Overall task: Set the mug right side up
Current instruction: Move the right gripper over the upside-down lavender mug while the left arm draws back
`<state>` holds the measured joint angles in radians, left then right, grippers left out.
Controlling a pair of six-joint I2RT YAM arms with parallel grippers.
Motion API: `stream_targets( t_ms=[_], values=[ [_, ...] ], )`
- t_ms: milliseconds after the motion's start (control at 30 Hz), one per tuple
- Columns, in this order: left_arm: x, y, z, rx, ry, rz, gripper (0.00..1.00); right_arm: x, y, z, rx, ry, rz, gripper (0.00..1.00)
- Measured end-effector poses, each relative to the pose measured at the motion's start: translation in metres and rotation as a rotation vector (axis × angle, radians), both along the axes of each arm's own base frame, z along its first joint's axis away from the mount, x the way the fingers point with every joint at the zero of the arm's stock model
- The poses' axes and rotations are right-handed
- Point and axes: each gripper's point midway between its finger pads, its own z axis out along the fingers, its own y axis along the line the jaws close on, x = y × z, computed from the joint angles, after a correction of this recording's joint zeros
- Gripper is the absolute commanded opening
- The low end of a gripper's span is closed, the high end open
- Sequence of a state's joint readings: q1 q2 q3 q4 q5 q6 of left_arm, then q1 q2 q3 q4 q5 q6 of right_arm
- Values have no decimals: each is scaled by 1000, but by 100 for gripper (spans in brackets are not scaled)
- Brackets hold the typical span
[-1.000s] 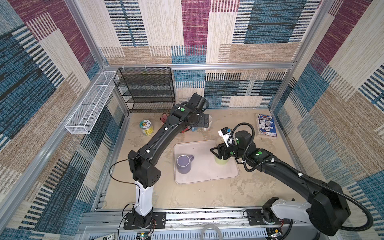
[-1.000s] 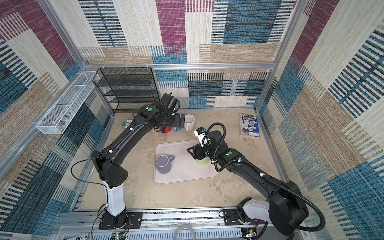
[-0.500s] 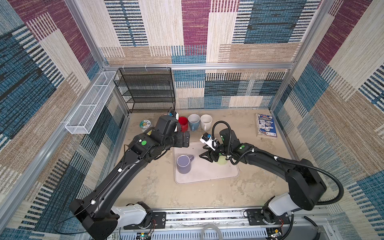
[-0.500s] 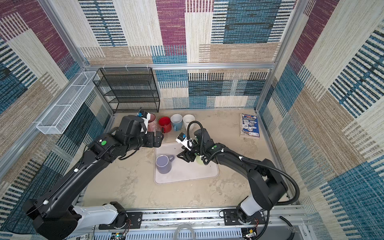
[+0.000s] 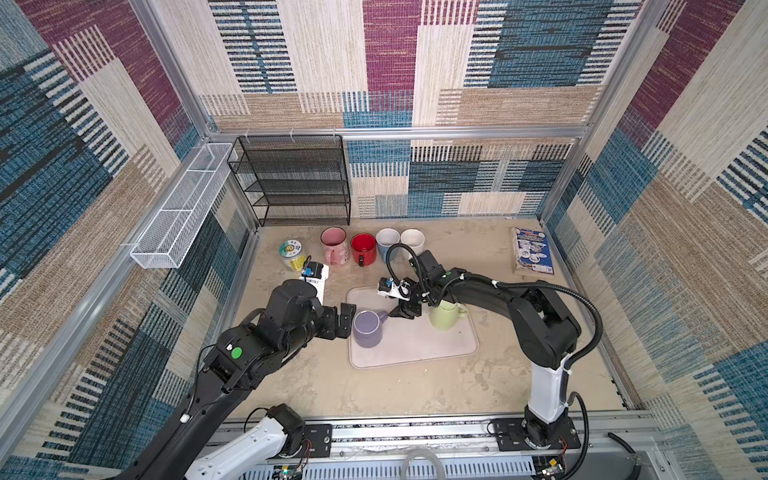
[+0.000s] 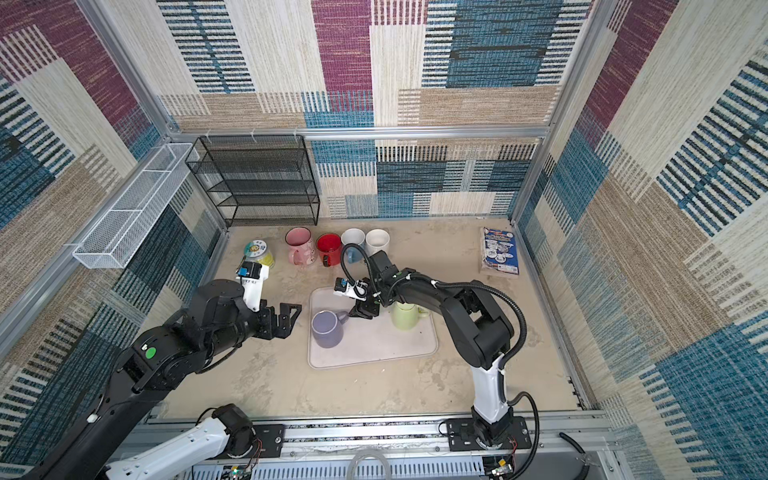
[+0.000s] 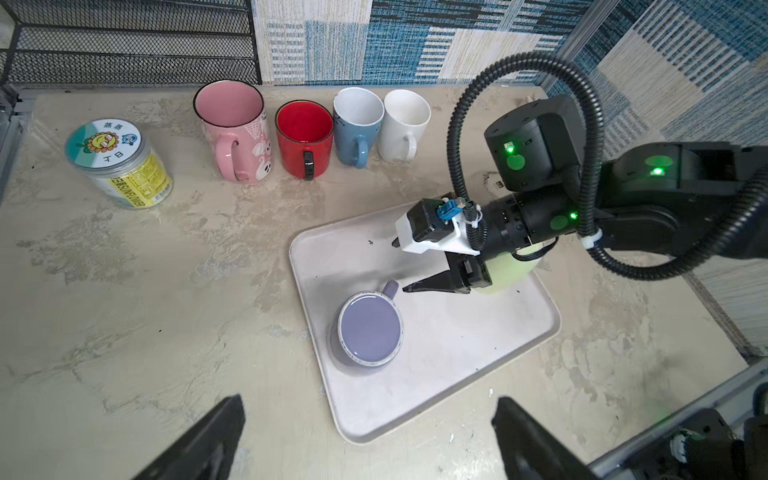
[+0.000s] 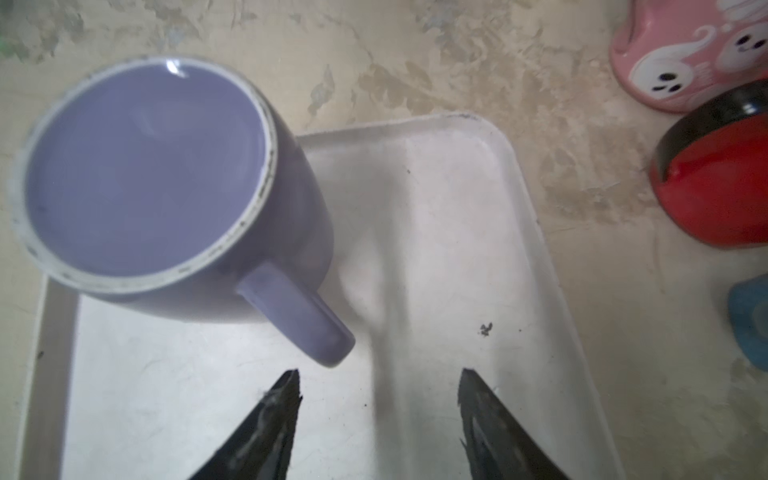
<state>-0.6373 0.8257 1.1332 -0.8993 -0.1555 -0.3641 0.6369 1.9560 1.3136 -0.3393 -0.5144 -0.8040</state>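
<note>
Left wrist view, scanned left to right along the back: yellow-labelled jar near the counter edge, then a row of upright mugs with mouths up: pink mug, red mug, blue mug, white mug. Handles turned toward the front. Wide bare counter between that row and the tray.

Front line, again left to right. Left end effector just outside the tray's left rim in both top views, level with the mug but apart from it. Fingers spread wide, nothing between them.

Next, on the tray's left part and close to that rim: purple mug, upside down. Long axis vertical, flat base with its pale unglazed ring facing up, mouth down on the tray. Handle pointing back and to the right, straight at the right end effector.

Right end effector low over the tray, open and empty. Right wrist view: fingertips apart with bare tray between them, handle end just ahead of one tip, a thin gap visible.

Behind it, green mug on the tray's back right part, top hidden by the arm; which way up, cannot tell. Front right of the tray bare. Far right by the wall, printed packet, well apart.
</note>
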Motion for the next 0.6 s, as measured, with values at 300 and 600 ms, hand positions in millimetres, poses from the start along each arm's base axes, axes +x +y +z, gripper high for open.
stream_targets(
  t_ms=[300, 600],
  values=[
    [-5, 9, -19, 40, 25, 15, 99, -11, 14, 4, -17, -104, 144, 65],
    [-3, 7, -30, 74, 49, 6, 99, -24, 23, -5, -53, -122, 238, 63]
  ],
)
